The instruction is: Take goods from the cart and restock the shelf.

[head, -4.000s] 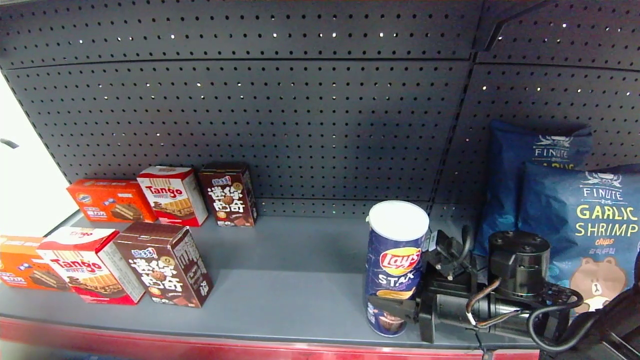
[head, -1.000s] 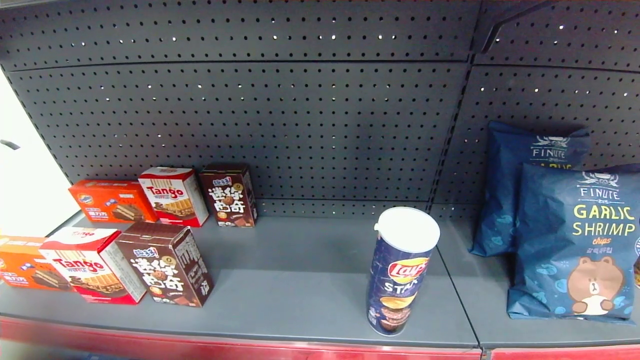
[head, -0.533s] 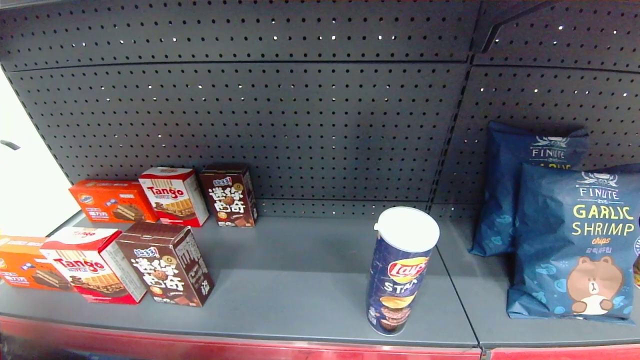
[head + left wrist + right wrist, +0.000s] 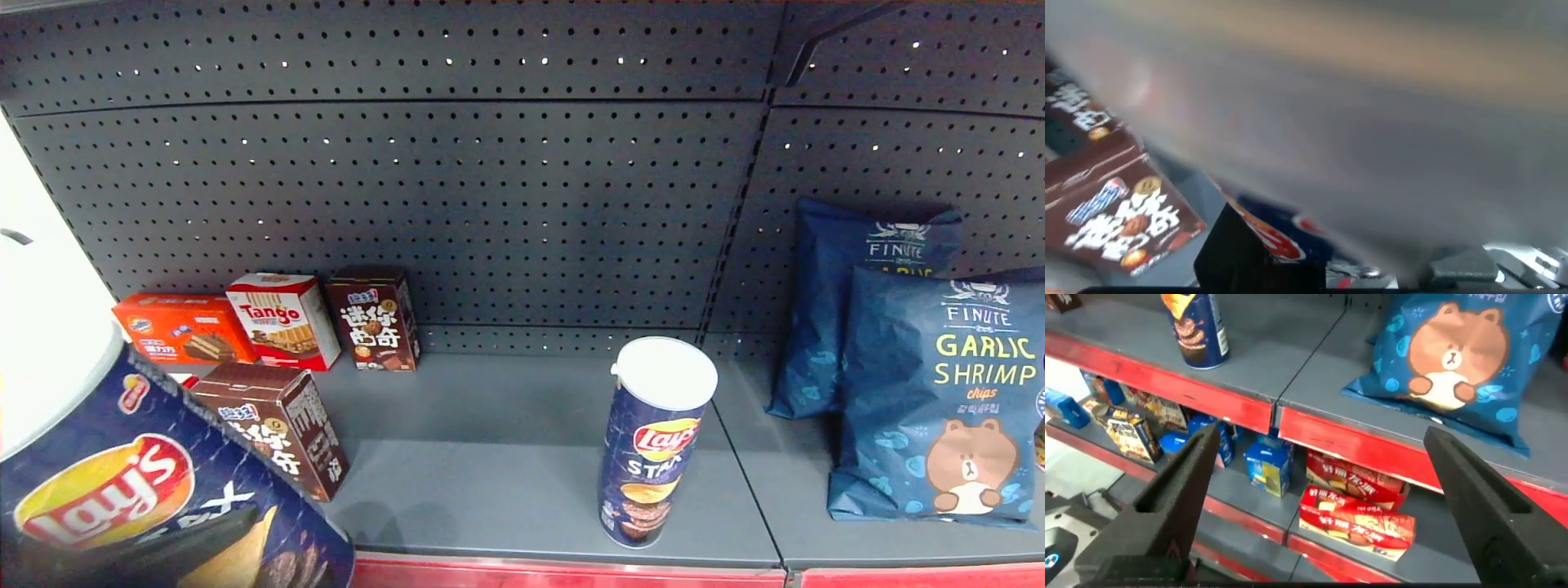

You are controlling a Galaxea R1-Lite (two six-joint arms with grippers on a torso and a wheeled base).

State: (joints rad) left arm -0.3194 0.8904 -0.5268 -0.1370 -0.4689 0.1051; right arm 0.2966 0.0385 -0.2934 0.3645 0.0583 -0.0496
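A blue chip can (image 4: 122,482) with a white lid hangs tilted close in front at the lower left, before the shelf's left end. My left gripper (image 4: 155,547) is shut on it, and one dark finger (image 4: 1231,253) lies along the can's side. A second, matching can (image 4: 657,441) stands upright near the front of the grey shelf (image 4: 490,482), right of centre. My right gripper (image 4: 1335,498) is open and holds nothing, held above and in front of the shelf's red front edge (image 4: 1323,429).
Snack boxes fill the shelf's left end: an orange box (image 4: 181,328), a red-and-white box (image 4: 284,318) and two brown boxes (image 4: 374,317) (image 4: 282,425). Two blue chip bags (image 4: 931,392) lean at the right. Bare shelf lies between the boxes and the standing can. A lower shelf (image 4: 1355,514) holds more goods.
The held can has risen into the head view from the lower left and now covers the two front-left boxes. Four seconds ago the right arm was at the standing can; it has since withdrawn.
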